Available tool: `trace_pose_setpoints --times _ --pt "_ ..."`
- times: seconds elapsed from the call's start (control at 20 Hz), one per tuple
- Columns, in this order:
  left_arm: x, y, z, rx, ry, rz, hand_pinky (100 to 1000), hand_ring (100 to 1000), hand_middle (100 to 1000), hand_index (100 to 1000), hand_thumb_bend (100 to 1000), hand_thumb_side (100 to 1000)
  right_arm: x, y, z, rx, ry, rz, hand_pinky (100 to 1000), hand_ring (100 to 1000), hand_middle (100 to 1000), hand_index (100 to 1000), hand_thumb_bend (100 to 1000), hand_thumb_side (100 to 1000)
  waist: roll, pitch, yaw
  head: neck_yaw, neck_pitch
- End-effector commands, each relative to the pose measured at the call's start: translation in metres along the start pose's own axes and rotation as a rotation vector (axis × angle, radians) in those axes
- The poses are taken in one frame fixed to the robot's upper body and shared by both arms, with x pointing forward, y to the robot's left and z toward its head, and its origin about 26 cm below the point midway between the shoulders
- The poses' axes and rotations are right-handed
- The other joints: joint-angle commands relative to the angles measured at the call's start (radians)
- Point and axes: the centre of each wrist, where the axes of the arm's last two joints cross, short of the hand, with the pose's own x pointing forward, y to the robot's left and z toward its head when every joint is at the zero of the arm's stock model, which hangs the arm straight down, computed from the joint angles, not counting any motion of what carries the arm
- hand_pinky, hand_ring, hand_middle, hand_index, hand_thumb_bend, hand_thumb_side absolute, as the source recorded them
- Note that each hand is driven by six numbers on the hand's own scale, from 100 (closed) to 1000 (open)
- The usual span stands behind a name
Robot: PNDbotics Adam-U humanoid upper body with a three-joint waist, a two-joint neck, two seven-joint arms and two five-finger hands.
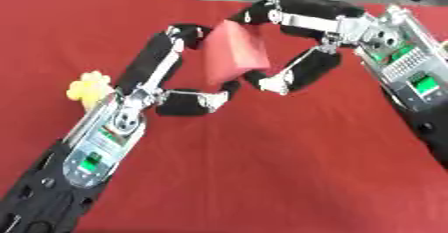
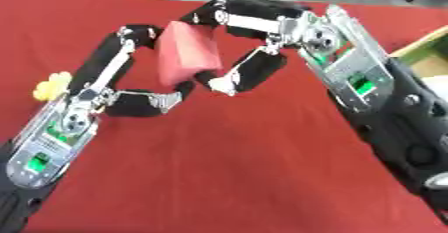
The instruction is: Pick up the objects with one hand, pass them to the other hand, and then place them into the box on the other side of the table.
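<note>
A pinkish-red block [image 1: 234, 52] hangs above the red table, held between both hands. My left hand [image 1: 129, 114] comes in from the lower left. Its long fingers [image 1: 162, 52] reach the block's upper left edge and its thumb [image 1: 194, 102] curls under the lower corner. From the upper right, my right hand [image 1: 385, 42] has fingers [image 1: 302, 9] curled over the block's top and its thumb [image 1: 302, 69] pressed at the lower right edge. The block's far side is hidden by the fingers.
A small yellow flower-shaped thing [image 1: 88, 87] lies on the red cloth [image 1: 262, 167] just left of my left wrist. A tan box edge [image 2: 426, 47] shows at the right side. Grey floor runs along the far table edge.
</note>
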Motion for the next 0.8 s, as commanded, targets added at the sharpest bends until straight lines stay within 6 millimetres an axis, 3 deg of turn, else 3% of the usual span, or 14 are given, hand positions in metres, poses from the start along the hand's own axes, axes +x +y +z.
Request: trace_pose_setpoints --times 0.05,0.8 --pt "0.000 0.009 -0.003 0.037 0.003 -0.016 719 664 564 812 234 363 0.007 -0.008 0.004 -0.008 -0.020 0.013 867 834 362 536 100 214 0.003 -0.020 -0.002 0.004 -0.005" --pt "-0.013 0.014 0.006 0.066 0.064 -0.038 729 681 585 816 239 388 0.016 -0.027 0.040 -0.116 -0.018 -0.097 879 854 363 542 100 184 0.007 -0.019 -0.013 0.011 -0.022"
